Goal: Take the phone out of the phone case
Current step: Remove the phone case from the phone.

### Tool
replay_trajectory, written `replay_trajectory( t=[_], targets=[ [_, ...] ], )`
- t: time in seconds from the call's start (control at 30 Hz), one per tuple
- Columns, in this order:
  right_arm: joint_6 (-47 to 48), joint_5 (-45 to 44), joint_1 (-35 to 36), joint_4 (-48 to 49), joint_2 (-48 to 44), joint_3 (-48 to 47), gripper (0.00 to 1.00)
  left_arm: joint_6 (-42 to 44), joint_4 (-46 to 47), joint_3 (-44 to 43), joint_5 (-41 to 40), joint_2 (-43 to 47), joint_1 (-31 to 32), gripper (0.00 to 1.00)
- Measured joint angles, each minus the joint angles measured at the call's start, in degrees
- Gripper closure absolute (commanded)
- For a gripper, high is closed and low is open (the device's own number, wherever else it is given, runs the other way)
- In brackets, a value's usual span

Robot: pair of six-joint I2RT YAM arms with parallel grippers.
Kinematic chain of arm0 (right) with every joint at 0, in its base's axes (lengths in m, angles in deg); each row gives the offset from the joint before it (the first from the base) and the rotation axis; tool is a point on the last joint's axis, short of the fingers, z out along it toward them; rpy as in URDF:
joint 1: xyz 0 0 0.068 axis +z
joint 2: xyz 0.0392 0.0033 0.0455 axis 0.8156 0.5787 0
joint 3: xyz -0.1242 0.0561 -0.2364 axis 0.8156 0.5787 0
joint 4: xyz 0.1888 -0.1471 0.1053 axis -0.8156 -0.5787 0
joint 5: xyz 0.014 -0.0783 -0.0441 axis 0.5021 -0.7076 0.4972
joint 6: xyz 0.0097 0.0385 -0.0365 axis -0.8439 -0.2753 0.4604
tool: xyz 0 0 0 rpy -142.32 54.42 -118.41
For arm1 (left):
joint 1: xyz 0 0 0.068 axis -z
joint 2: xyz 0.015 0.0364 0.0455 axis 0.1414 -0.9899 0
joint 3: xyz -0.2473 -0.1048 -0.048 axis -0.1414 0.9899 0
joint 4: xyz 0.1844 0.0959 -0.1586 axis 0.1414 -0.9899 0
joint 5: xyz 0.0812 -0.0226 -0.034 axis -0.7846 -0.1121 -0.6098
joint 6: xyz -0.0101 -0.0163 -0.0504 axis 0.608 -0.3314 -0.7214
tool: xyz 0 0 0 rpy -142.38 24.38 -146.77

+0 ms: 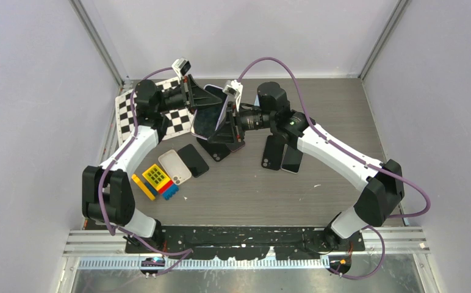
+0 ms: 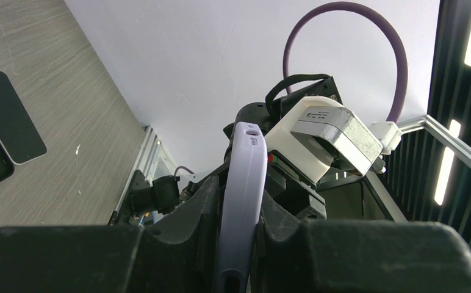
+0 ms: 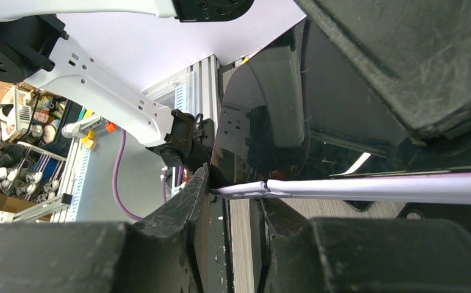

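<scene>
A phone [image 1: 207,116] with a glossy black screen, in a lavender case, is held tilted in the air between both arms at the back middle. My left gripper [image 1: 191,101] is shut across the thickness of the case [image 2: 245,183]; its end shows in the left wrist view [image 2: 240,244]. My right gripper [image 1: 228,122] is at the phone's other end. In the right wrist view its fingertips [image 3: 236,189] stand a narrow gap apart, with the case's corner [image 3: 239,190] lying across that gap. The case edge [image 3: 373,186] runs off right, below the screen [image 3: 263,122].
On the table lie a black phone [image 1: 193,160], a white case [image 1: 174,166], another dark phone [image 1: 221,149] under the held one, and two phones [image 1: 273,152] [image 1: 292,159] by the right arm. Coloured blocks [image 1: 157,180] and a checkerboard [image 1: 126,110] are at the left.
</scene>
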Motion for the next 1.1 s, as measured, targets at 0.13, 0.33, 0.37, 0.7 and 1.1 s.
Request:
replay_trajectory(
  t=[0.13,0.33,0.37,0.7,1.1],
  targets=[
    [0.0,-0.07,0.0,-0.02,0.0,0.0,0.99,-0.04,-0.39,0.0,0.0,-0.07,0.0,1.0],
    [0.0,-0.13,0.04,-0.02,0.02,0.0,0.94,0.0,-0.96,0.0,-0.02,-0.07,0.0,1.0],
    [0.0,-0.15,0.04,-0.02,0.02,0.0,0.92,0.0,-1.07,0.0,-0.02,-0.07,0.0,1.0],
    [-0.07,-1.38,0.15,-0.24,0.11,0.0,0.92,0.07,-1.9,0.2,-0.48,-0.2,-0.11,1.0],
    [1.27,-4.9,0.5,0.26,-0.55,2.1,0.7,-0.26,-2.1,1.38,-1.27,-1.42,-0.26,1.0]
  ],
)
